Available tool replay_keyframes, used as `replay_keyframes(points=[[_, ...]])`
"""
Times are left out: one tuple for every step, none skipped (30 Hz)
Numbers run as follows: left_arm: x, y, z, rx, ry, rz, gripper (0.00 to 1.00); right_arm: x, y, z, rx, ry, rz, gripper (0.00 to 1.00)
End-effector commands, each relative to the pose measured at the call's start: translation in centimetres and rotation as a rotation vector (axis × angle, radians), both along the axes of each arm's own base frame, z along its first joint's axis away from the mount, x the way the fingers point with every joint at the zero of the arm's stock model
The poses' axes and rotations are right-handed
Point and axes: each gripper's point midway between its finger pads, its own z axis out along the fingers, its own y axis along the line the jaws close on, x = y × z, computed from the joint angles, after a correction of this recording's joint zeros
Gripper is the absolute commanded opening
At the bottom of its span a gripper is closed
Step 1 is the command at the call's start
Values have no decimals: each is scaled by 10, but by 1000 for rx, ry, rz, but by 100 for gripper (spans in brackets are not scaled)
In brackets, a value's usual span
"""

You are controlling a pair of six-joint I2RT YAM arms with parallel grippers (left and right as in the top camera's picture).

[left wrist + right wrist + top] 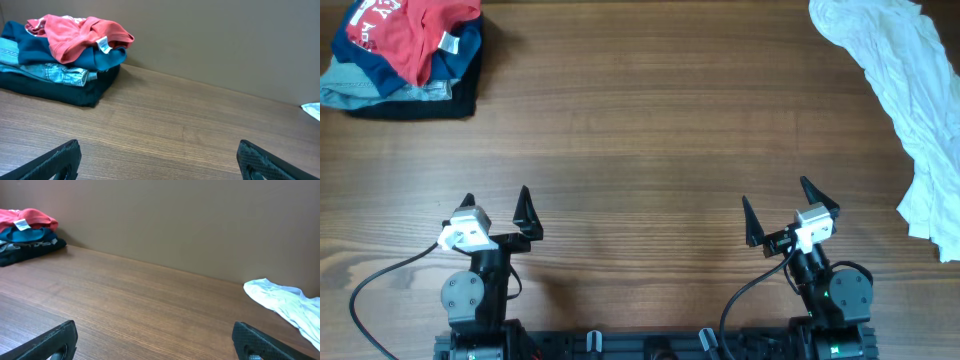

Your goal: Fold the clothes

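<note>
A crumpled white garment [910, 95] lies unfolded along the table's far right edge; it also shows in the right wrist view [285, 302]. A stack of folded clothes [405, 55], red on top of blue, denim and dark pieces, sits at the far left corner, also in the left wrist view [65, 55] and the right wrist view [25, 235]. My left gripper [497, 205] is open and empty near the front left. My right gripper [777, 205] is open and empty near the front right, well short of the white garment.
The wooden table [640, 140] spans the whole view. A plain wall [225, 40] rises behind its far edge. Cables run from both arm bases at the front edge.
</note>
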Motion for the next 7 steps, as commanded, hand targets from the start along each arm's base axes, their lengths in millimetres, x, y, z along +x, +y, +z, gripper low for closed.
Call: replay_keyframes(points=[[0,1,-2,-11,-2,8,100,0,-1,3,15,-8,-6,100],[0,1,-2,-11,-2,8,100,0,-1,3,15,-8,-6,100],[0,1,-2,-11,-2,8,100,0,-1,3,15,-8,-6,100],[0,1,-2,-11,-2,8,100,0,-1,3,15,-8,-6,100],[0,1,-2,-11,-2,8,100,0,-1,3,15,-8,-6,100],[0,1,-2,-11,-2,8,100,0,-1,3,15,-8,-6,100],[0,1,-2,-11,-2,8,100,0,-1,3,15,-8,-6,100]])
